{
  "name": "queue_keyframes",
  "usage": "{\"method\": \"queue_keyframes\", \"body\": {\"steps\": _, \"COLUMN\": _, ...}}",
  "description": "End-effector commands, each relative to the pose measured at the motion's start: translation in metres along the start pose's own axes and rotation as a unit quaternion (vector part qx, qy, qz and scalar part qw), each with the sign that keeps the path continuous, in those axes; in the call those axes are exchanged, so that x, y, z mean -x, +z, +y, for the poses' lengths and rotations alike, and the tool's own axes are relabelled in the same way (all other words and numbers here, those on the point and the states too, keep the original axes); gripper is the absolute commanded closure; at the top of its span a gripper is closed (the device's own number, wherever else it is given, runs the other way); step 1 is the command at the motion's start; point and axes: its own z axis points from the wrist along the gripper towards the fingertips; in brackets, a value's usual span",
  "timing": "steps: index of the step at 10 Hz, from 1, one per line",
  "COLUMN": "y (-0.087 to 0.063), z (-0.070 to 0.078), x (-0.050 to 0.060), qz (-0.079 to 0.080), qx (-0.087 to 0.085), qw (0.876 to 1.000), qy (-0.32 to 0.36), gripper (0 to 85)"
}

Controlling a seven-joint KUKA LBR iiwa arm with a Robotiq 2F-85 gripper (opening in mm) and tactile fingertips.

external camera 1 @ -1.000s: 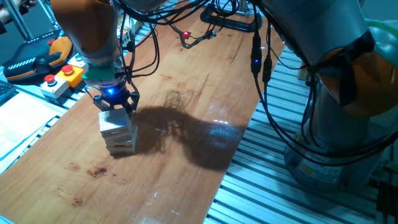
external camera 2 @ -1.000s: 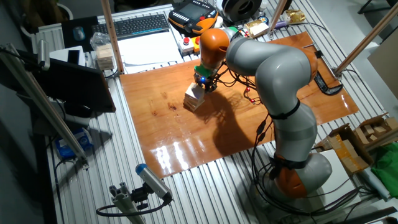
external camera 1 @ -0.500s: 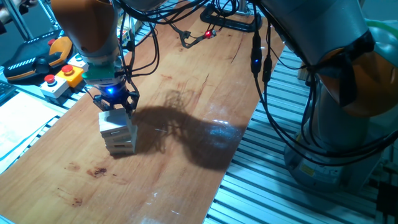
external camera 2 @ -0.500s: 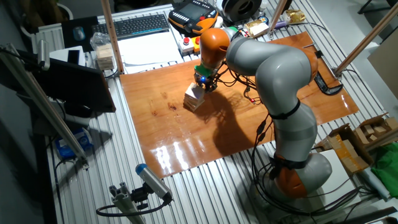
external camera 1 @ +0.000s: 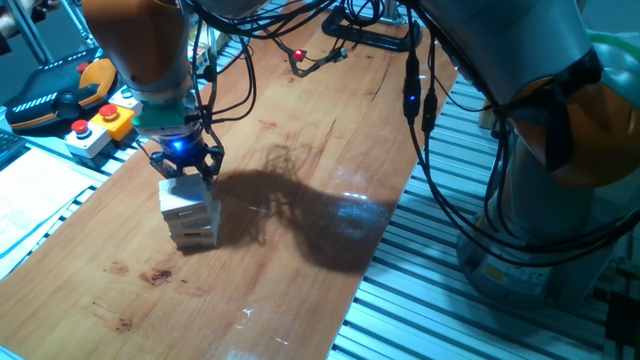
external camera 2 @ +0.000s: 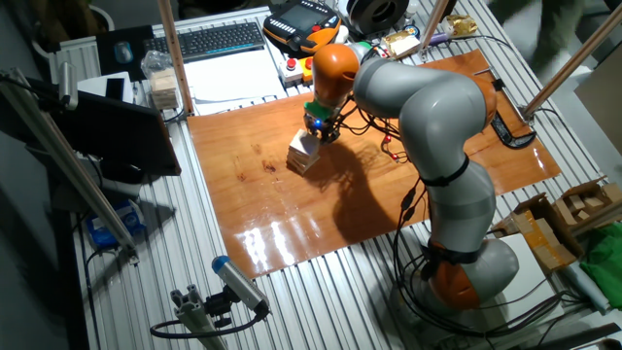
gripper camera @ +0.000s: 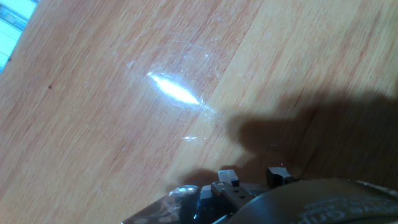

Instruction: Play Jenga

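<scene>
Pale wooden Jenga tower (external camera 1: 189, 212) of crosswise rectangular blocks sits right beside my black 2-finger pincer (external camera 1: 186, 170), fingertips below its top layer; grip state unclear.

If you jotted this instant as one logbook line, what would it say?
task: Jenga | pincer: low beside block tower, grip state unclear | tower: upright on wooden table | hand view: tabletop only

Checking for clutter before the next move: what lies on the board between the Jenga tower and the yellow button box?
Nothing: in one fixed view the wooden board is bare between the Jenga tower and the yellow button box. Only the hand stands behind the tower.
</scene>
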Motion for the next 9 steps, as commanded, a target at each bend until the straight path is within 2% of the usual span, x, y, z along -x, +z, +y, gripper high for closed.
{"method": "queue_keyframes", "body": {"steps": 1, "y": 0.0003, "z": -0.0003, "x": 0.0006, "qz": 0.000, "qx": 0.000, "qw": 1.000, "qy": 0.000, "gripper": 84.0}}
{"method": "queue_keyframes", "body": {"steps": 9, "y": -0.0002, "z": 0.0001, "x": 0.0037, "qz": -0.003, "qx": -0.001, "qw": 1.000, "qy": 0.000, "gripper": 84.0}}
